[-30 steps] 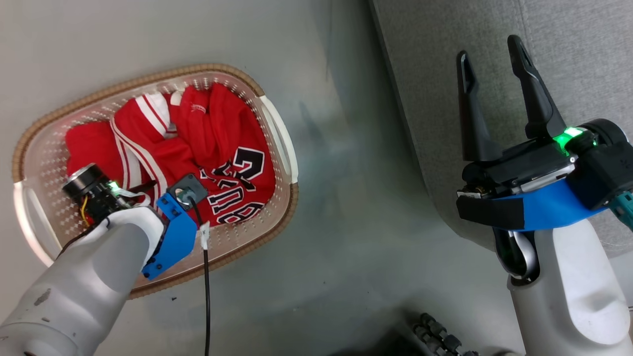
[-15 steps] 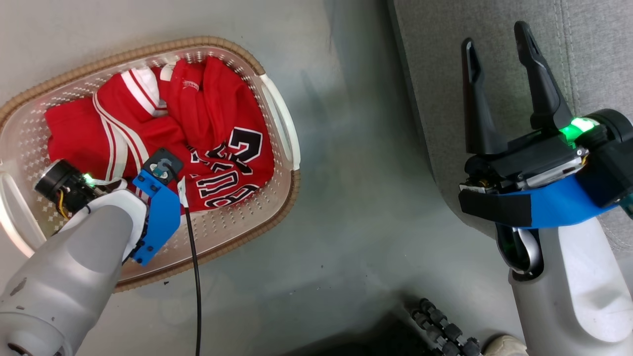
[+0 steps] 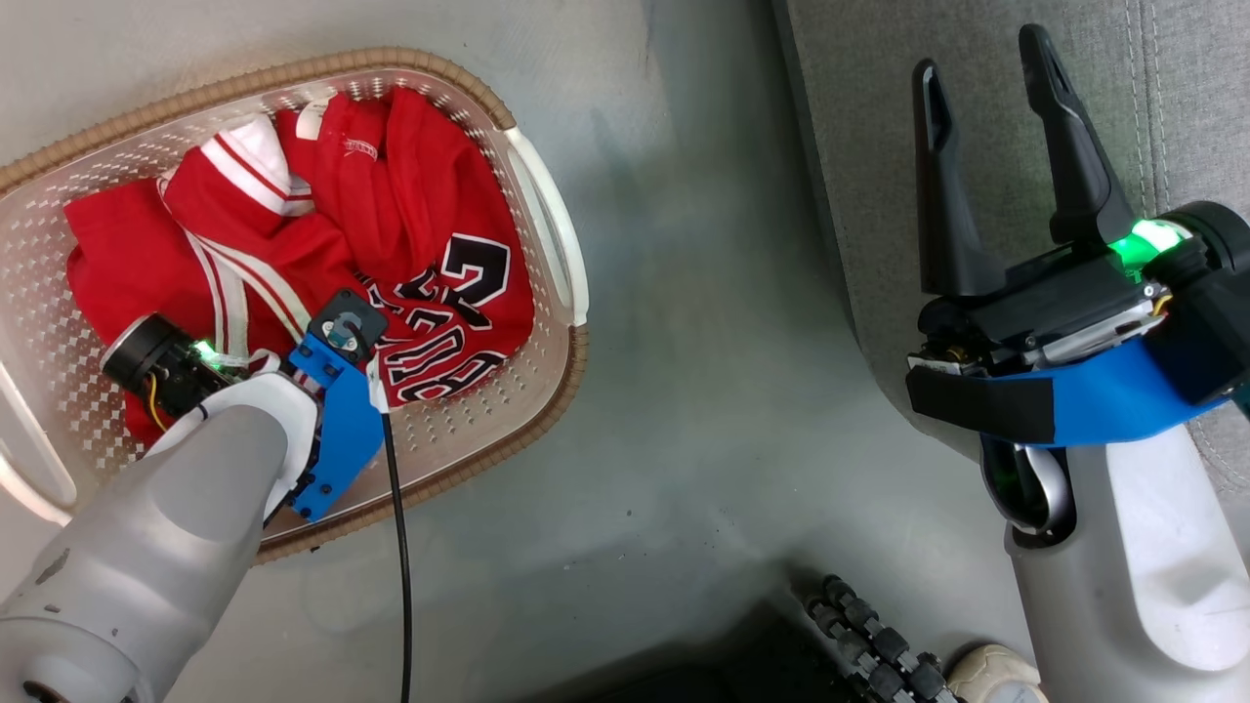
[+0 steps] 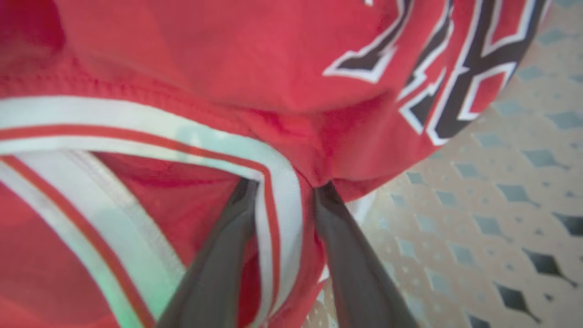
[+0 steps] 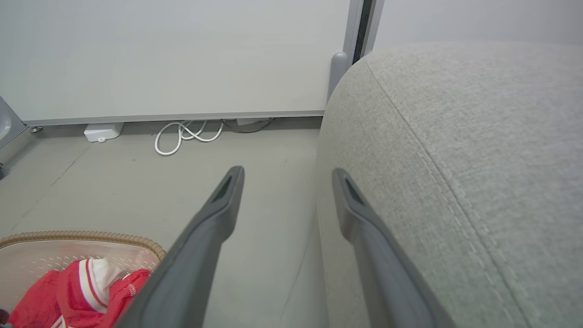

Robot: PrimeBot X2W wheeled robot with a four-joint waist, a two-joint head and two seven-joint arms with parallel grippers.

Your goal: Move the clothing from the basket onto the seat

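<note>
The clothing (image 3: 391, 225) is a heap of bright red garments with white stripe trim and dark lettering, lying in the cream basket (image 3: 471, 90) on the floor at the left. My left wrist (image 3: 244, 381) reaches down into the heap and hides its fingers in the head view. In the left wrist view my left gripper (image 4: 284, 187) is pushed into the clothing (image 4: 273, 68), its jaws apart with a fold of white-striped trim (image 4: 282, 214) between them. My right gripper (image 3: 981, 54) hangs open and empty beside the grey seat (image 3: 859, 146), also the seat (image 5: 478, 136) in the right wrist view.
Grey floor (image 3: 703, 391) separates basket and seat. A black cable (image 3: 400, 586) trails from my left wrist. A black ribbed part (image 3: 864, 635) and a shoe tip (image 3: 991, 674) show at the bottom. A white cable coil (image 5: 182, 134) and white box (image 5: 102, 132) lie by the wall.
The head camera has shifted, so the basket shows higher and further left. My left wrist has sunk into the heap and the striped trim has bunched up. The right gripper stays open.
</note>
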